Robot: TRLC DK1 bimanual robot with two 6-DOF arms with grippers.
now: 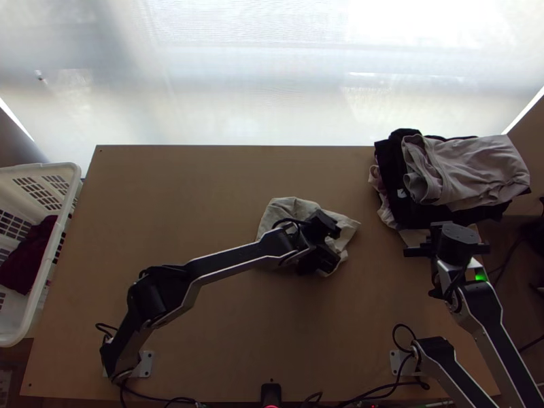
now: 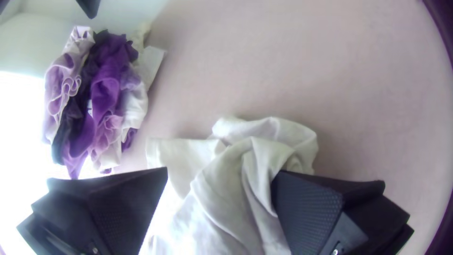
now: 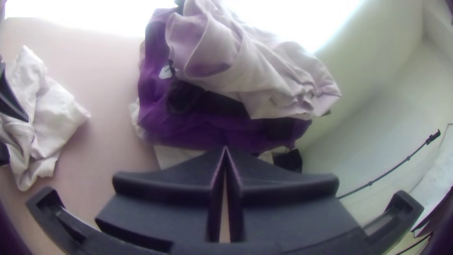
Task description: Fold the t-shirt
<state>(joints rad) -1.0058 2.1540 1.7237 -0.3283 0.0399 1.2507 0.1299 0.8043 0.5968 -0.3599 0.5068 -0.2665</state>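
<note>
Near the middle of the table (image 1: 170, 204), a little towards its right side, lies the shirt (image 1: 289, 206), off-white and bunched, with loose creases and a corner poking out to the right. The left claw (image 1: 332, 246) is right over it, its arm stretched up from the lower left. In the left wrist view, the fingers (image 2: 309, 208) of the left claw (image 2: 219, 172) stand wide apart, with rumpled cloth between them; whether either one touches it I can't tell.

To the right, well apart from the shirt, the right claw (image 1: 447, 239) is just on the near side of a pile (image 1: 469, 166) of clothes. The tips of the right claw (image 3: 225, 147) meet, with no cloth between them. A green light (image 1: 481, 275) glows on its arm.

The pile sits at the far right corner, a pale top (image 1: 486, 160) laid loosely over darker clothes (image 1: 442, 216), with lighter cloth at the bottom. Off the table's left side is a white basket (image 1: 54, 170) with dark red cloth (image 1: 30, 255) heaped inside. Beyond the far edge is a bright, whitish screen (image 1: 272, 81).
</note>
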